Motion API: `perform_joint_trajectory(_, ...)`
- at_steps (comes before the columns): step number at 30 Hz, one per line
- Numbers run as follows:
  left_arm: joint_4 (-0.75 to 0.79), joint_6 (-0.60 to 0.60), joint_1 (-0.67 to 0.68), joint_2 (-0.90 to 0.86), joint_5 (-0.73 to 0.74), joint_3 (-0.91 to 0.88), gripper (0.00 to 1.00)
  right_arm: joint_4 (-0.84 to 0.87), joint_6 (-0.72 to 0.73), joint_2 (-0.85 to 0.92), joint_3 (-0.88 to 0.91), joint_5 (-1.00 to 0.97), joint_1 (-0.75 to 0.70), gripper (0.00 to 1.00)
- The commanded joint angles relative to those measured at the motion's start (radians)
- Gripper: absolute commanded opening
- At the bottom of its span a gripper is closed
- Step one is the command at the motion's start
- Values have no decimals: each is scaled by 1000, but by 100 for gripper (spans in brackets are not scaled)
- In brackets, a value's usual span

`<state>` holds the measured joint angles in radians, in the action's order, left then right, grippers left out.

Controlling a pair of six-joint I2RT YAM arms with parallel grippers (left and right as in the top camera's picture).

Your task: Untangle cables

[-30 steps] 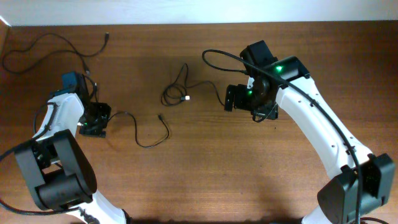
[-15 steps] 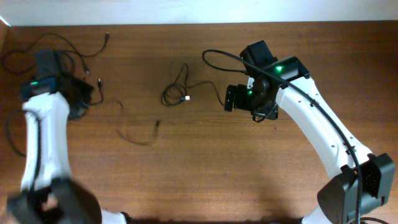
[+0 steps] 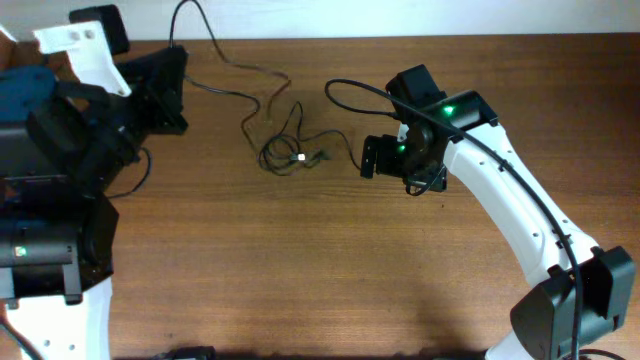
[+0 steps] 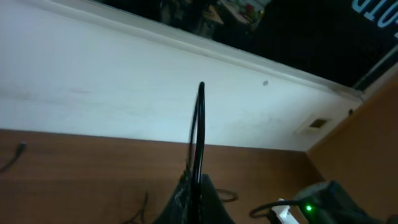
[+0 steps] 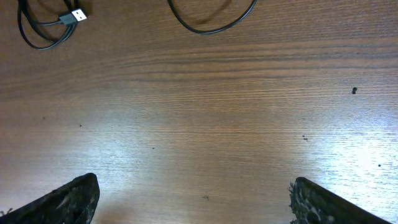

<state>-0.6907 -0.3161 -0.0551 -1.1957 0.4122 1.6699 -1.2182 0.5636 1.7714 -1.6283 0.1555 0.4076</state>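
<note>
Our left pincer [image 4: 196,186] is clamped on one thin black cord [image 4: 198,137], raised off the brown wooden surface [image 3: 300,260]. The cord hangs free of the loose dark coil of cords [image 3: 283,150] at centre. Our right pincer [image 3: 366,158] is wide apart and empty near the coil, so we judge the untangling barely begun.

Desk [image 3: 300,280]: brown wood grain, sheen across the middle in the right wrist view, a few dark specks [image 5: 354,90] on it. White wall [image 4: 93,93] along the far edge. Small rectangular plate [image 4: 317,123] on it, near a brown wood panel [image 4: 373,137].
</note>
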Motion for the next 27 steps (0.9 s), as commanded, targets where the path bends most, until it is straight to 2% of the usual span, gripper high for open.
perform_joint_trajectory(1,-3,23,3,-8,18,11,0,0,-10,3,9,-10,5,99)
perform_joint_trajectory(6,-37,23,2,-41,-130,11,0,0,-10,3,9,-10,5,98)
perform_joint_trajectory(10,-47,23,2,-150,-256,11,0,3,-10,3,9,-10,5,98)
perform_joint_trajectory(14,-24,22,0,-247,-224,11,0,0,-10,3,9,-10,5,98)
perform_joint_trajectory(16,12,22,0,-265,-161,11,0,3,-10,3,9,-14,5,98)
perform_joint_trajectory(18,48,22,-11,-264,-165,11,0,4,-10,3,9,-14,5,98)
perform_joint_trajectory(22,-14,23,-126,-287,-165,11,0,5,-10,3,9,-14,5,98)
perform_joint_trajectory(27,-54,23,-298,-486,-165,10,0,0,-10,3,9,-13,5,98)
